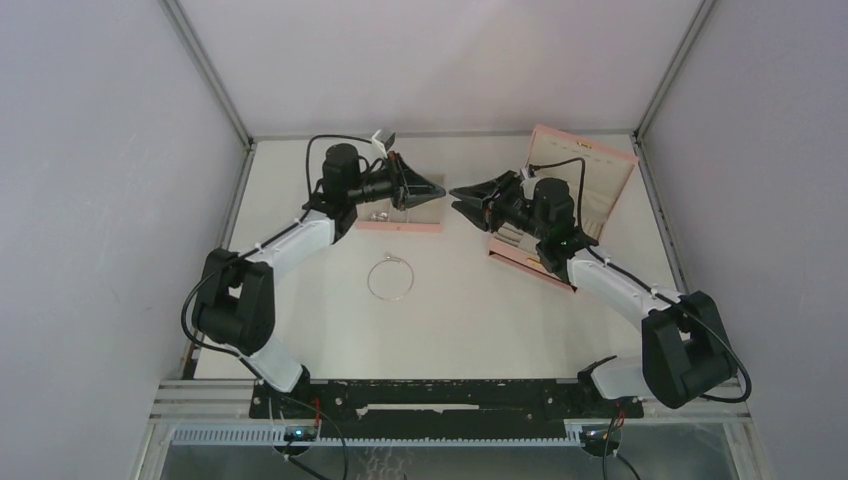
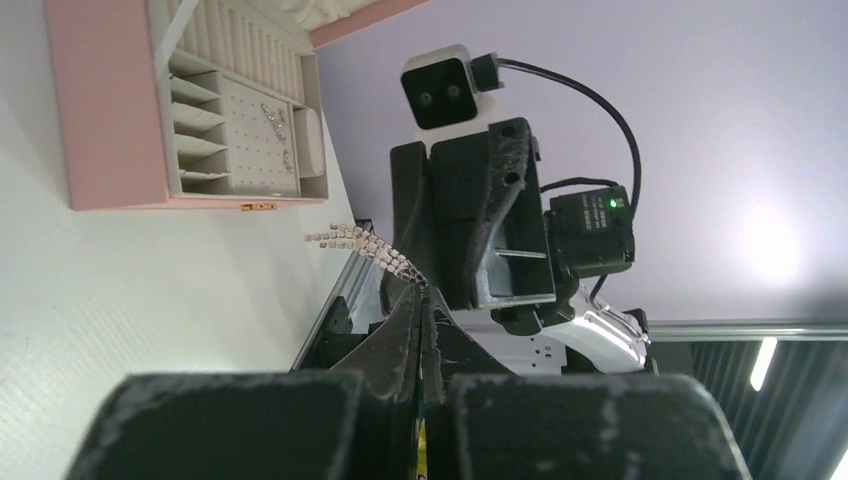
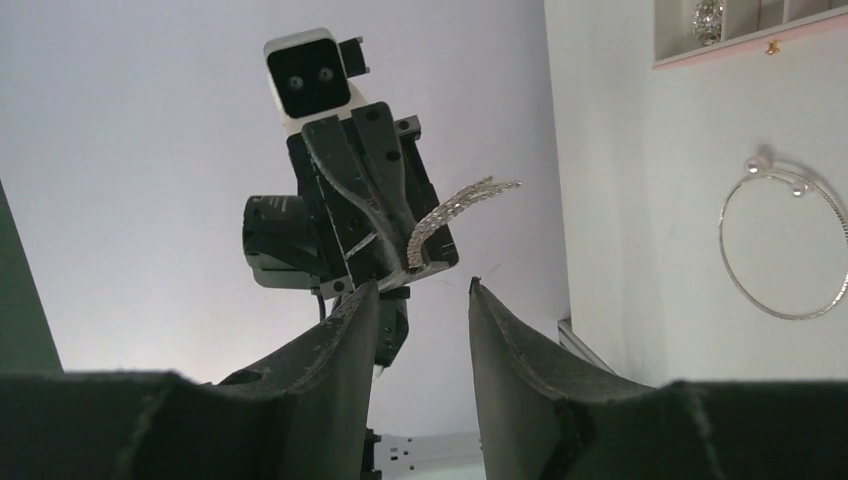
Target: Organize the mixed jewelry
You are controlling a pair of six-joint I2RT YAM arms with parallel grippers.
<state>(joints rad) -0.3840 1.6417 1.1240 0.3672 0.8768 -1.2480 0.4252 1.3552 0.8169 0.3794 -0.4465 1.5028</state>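
top view: the pink tray [image 1: 400,227] is mostly covered by the left gripper [image 1: 436,187]. only its near rim, parts of its compartments and a few tiny silver specks [image 1: 378,215] show, too small to name. the link band can't be made out from up there at all. right wrist view cuts off a sparkly cluster [image 3: 708,16] in the tray at the frame top.

left gripper is above the tray's right end, jaws pressed together and clamped on one end of a flat silver link band [image 2: 362,244]. the band's long axis runs from the fingertips down toward the tabletop in a shallow arc. the free end doesn't touch the table.

right gripper [image 3: 420,292] is just right of the tray, tip to tip with the left, jaws apart, gripping nothing, not touching the band. pink box [image 2: 100,150] sits well right of the tray.

wire hoop [image 1: 390,278] lies flat on the table on the tray's near side, its bead ends [image 3: 760,165] toward the tray.
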